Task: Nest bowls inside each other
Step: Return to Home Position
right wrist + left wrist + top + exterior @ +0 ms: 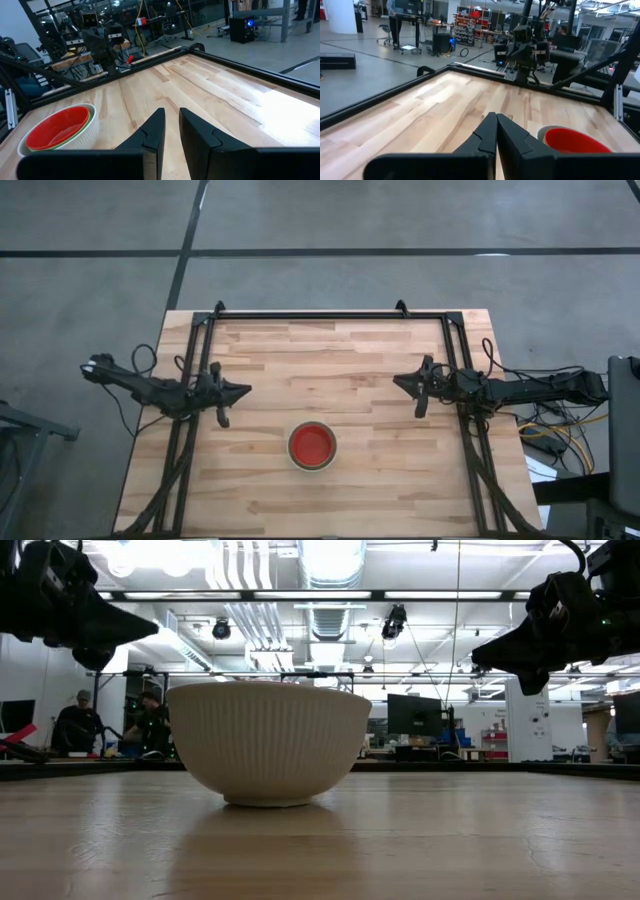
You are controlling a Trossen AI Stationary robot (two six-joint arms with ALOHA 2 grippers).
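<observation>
Slightly larger whitish-grey ribbed round plastic bowl (268, 745) is seen upright on the light wooden tabletop (330, 360). Small red round plastic bowl (313, 445) is nested in the whitish-grey bowl, topmost, opening upward. A bright green round plastic bowl (89, 124) is seen only as a thin rim band between the red bowl and the whitish-grey bowl's wall. How many green bowls lie underneath cannot be told. In the low view only the whitish-grey bowl's outer wall is shown and its contents are hidden.

Left gripper (496, 120) is held above the tabletop, well apart from the whitish-grey bowl, on that bowl's left in the high view. Its fingers are pressed together at the tips and nothing is held.

Right gripper (171, 114) is held above the tabletop, well apart from the whitish-grey bowl, on that bowl's right in the high view. Its fingers are set narrowly apart with a slim gap and nothing is held.

The two grippers are pointed inward at each other. The whitish-grey bowl is placed off the line between them, touched by neither.

A black metal frame (320, 315) is set around the tabletop, with the whitish-grey bowl inside it. Two people (75, 720) are seen seated far behind the whitish-grey bowl in the low view.
</observation>
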